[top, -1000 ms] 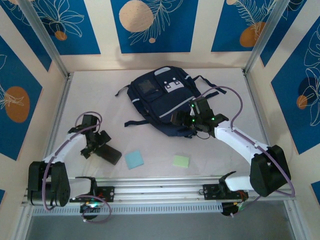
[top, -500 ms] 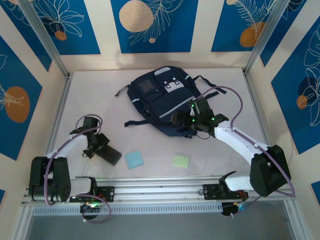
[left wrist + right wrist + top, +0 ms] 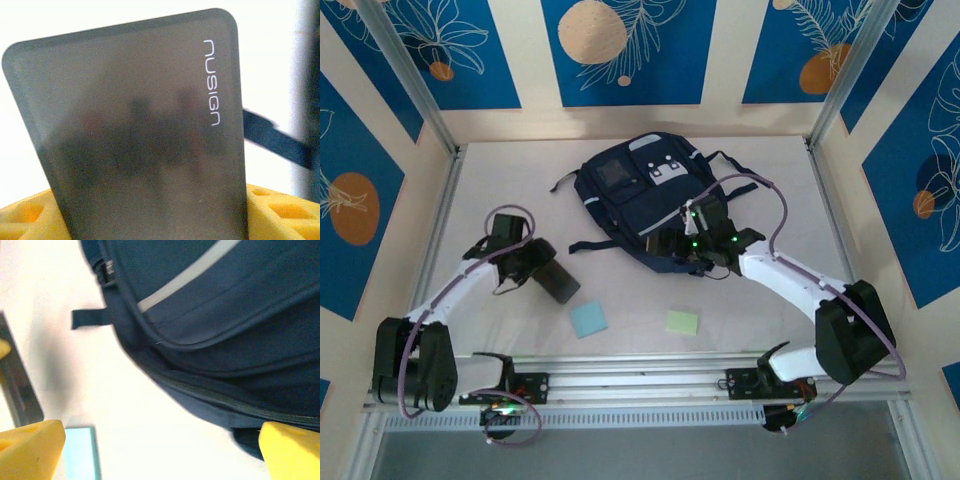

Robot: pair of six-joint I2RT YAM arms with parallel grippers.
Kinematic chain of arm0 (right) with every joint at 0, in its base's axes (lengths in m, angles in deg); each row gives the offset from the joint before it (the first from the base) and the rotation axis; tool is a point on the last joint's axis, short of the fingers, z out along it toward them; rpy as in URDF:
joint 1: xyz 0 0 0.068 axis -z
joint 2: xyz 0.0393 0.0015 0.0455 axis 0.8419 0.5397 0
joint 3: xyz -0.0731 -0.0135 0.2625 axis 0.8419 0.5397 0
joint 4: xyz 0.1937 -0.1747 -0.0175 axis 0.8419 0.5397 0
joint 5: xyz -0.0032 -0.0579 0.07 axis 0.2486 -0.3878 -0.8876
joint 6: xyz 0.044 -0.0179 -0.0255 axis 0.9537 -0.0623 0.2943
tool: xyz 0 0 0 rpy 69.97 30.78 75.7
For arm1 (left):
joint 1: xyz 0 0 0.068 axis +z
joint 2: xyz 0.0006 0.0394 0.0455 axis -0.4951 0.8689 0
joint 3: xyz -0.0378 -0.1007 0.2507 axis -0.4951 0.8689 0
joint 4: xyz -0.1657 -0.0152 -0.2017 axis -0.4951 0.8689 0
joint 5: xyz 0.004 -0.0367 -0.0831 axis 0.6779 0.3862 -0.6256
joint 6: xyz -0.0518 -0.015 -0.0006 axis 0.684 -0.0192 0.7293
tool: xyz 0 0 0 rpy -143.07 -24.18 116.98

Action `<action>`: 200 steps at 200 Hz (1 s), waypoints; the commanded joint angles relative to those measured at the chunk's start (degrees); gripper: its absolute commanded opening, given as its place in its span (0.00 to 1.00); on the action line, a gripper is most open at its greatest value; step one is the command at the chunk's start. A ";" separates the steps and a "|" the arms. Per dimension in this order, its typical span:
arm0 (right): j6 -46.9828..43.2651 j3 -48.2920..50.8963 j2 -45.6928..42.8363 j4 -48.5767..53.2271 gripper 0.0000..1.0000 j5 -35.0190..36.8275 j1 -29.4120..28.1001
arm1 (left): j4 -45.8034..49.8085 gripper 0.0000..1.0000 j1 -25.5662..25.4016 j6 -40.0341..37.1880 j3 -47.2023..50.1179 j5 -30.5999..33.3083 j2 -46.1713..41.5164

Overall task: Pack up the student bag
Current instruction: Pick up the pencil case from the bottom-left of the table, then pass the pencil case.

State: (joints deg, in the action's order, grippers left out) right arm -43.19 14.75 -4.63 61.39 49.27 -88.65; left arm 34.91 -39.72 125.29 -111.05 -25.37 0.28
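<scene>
Since a second ago, lifted the dark slab [image 3: 135, 130] off the table [image 3: 500, 180] in the left gripper [image 3: 538, 268] and swung it toward 1 o'clock; slid the right gripper [image 3: 668, 245] toward 9 o'clock. Left the student bag [image 3: 640, 195] flat, mid-table toward 12 o'clock, long axis roughly 11 to 5 o'clock, white patch [image 3: 665, 172] at the far end, grey stripe [image 3: 185, 275] crossing diagonally; cannot tell what is inside. Reads "nusign" in white along the slab's edge. Pinches the slab between the yellow fingers [image 3: 280, 210]; spreads the right jaws wide, holding nothing, over the bag's near edge. Shows a blue pad [image 3: 588, 319] at 7 o'clock and a green pad [image 3: 682, 322] at 6 o'clock.

The brand name "nusign" runs in thin white letters along one edge of the dark grey flat case [image 3: 135, 130].
</scene>
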 commanded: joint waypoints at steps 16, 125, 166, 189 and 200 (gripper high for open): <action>0.21 -3.26 4.29 -7.58 0.95 -12.45 -3.02 | -7.43 0.64 -7.79 0.97 -7.52 -4.24 4.41; 3.20 -8.07 12.95 -13.32 0.73 -19.37 -8.50 | -17.55 0.64 -16.76 5.30 -12.78 -4.05 10.68; 4.50 -7.95 14.82 -15.95 0.46 -22.12 -8.42 | -17.58 0.64 -17.27 5.69 -13.68 -4.93 11.03; 4.59 -7.94 14.74 -16.31 0.31 -23.21 -8.11 | -17.42 0.68 -17.38 5.61 -13.77 -4.98 11.03; 4.66 -7.77 14.52 -16.55 0.25 -24.03 -7.75 | -17.12 0.76 -17.35 5.21 -14.02 -4.70 10.95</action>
State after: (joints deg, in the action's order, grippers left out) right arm -38.55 7.96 10.05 46.98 29.08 -96.67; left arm 19.81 -56.15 130.01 -122.57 -29.11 10.99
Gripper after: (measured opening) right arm 0.311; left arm 0.692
